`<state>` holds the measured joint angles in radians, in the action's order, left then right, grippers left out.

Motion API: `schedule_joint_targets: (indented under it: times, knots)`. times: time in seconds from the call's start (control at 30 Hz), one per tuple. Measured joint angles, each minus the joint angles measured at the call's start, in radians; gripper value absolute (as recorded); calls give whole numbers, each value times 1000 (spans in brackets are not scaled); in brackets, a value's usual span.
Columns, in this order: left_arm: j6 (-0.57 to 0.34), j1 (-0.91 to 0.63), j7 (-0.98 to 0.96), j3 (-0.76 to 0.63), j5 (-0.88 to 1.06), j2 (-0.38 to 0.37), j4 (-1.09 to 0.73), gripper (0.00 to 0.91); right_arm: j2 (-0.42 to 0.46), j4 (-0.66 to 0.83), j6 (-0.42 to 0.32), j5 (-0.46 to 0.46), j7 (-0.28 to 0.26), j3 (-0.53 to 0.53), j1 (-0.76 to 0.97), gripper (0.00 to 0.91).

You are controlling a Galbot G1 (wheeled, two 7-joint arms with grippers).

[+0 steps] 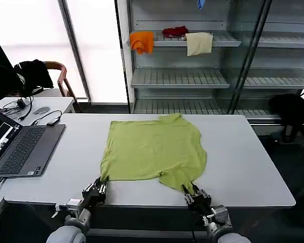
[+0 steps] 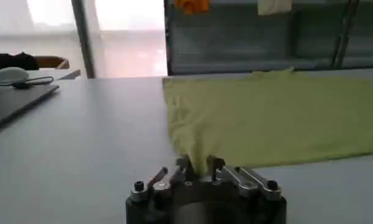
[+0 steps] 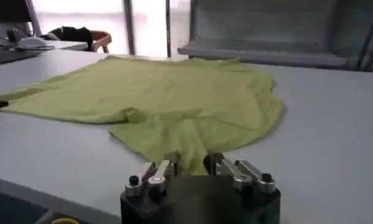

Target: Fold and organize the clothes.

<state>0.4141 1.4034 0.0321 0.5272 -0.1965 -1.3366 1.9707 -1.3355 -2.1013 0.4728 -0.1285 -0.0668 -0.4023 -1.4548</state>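
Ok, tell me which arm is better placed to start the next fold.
Neither clearly; probably both together. The left end effector pinches the T-shirt at its near left corner, and the right end effector grips the near right sleeve. Both sit at the table's near edge, ready to lift.

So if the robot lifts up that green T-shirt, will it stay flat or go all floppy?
Probably floppy: the green T-shirt already lies wrinkled and bunched where the right gripper pinches its near edge. It looks thin and light, so the middle would likely sag between the right gripper and the left gripper. It shouldn't roll or break, but it may drag along the table.
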Motion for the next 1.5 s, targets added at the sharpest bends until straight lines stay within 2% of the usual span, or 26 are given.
schedule_joint_targets:
  times: [0.23, 0.57, 0.97, 1.33, 1.37, 1.4, 1.43, 1.47, 1.5]
  knots:
    - [-11, -7, -4, 10, -8, -5, 19, 0, -13, -15, -3, -4, 17, -14, 25, 0]
    - [11, -70, -9, 9, -28, -9, 36, 0, -54, 15, 32, 6, 28, -4, 136, 0]
    - [34, -209, -34, -7, -37, -26, -25, 0, -111, 162, 59, 10, 40, 6, 354, 0]
    - [32, -328, -42, -19, -32, -40, -133, 10, -140, 310, 52, 43, 29, 10, 519, 0]
    - [32, -337, -42, -21, -29, -42, -144, 20, -142, 323, 49, 48, 28, 10, 529, 0]
    - [31, -345, -42, -23, -26, -43, -153, 202, -144, 336, 47, 53, 27, 10, 538, 0]
    - [30, -352, -42, -26, -23, -45, -164, 907, -146, 349, 44, 58, 27, 10, 547, 715]
    - [30, -359, -41, -28, -21, -46, -174, 907, -148, 361, 42, 63, 27, 10, 555, 907]
    - [29, -365, -41, -30, -17, -47, -184, 907, -150, 372, 41, 68, 27, 10, 564, 907]
